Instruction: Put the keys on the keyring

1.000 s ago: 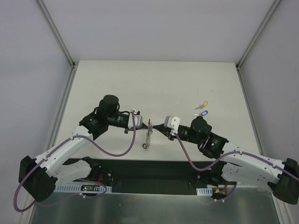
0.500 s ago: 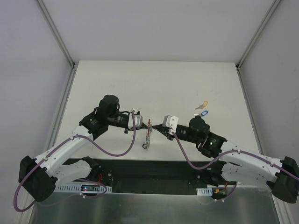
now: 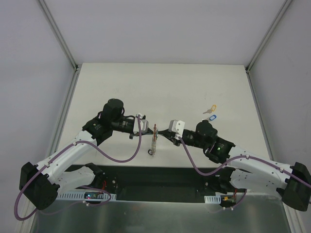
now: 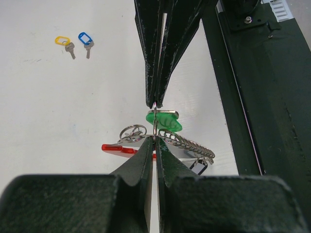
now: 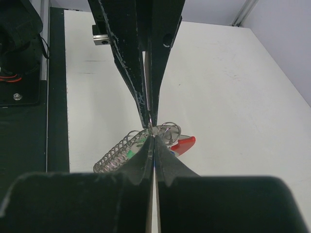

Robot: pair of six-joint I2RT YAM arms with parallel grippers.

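The keyring [image 3: 154,138], a grey metal coil with a red loop, hangs between both grippers above the table's near middle. My left gripper [image 3: 150,129] and right gripper [image 3: 160,131] meet tip to tip, each shut on a thin split ring of the keyring. In the left wrist view my gripper [image 4: 154,139] pinches the ring; the green key [image 4: 165,122], the red loop [image 4: 118,148] and the coil [image 4: 190,144] hang just beyond. In the right wrist view my gripper [image 5: 152,137] pinches the same ring beside the coil [image 5: 115,153] and the red loop [image 5: 183,144]. The yellow key [image 3: 212,108] and the blue key [image 3: 210,117] lie on the table at the right.
The white table [image 3: 160,92] has grey walls behind and at both sides. A black strip [image 3: 160,177] with the arm bases runs along the near edge. The yellow key [image 4: 64,43] and the blue key [image 4: 86,41] also show in the left wrist view, far off.
My right arm has edged slightly to the left toward the left gripper. The keyring and the left arm have hardly moved.
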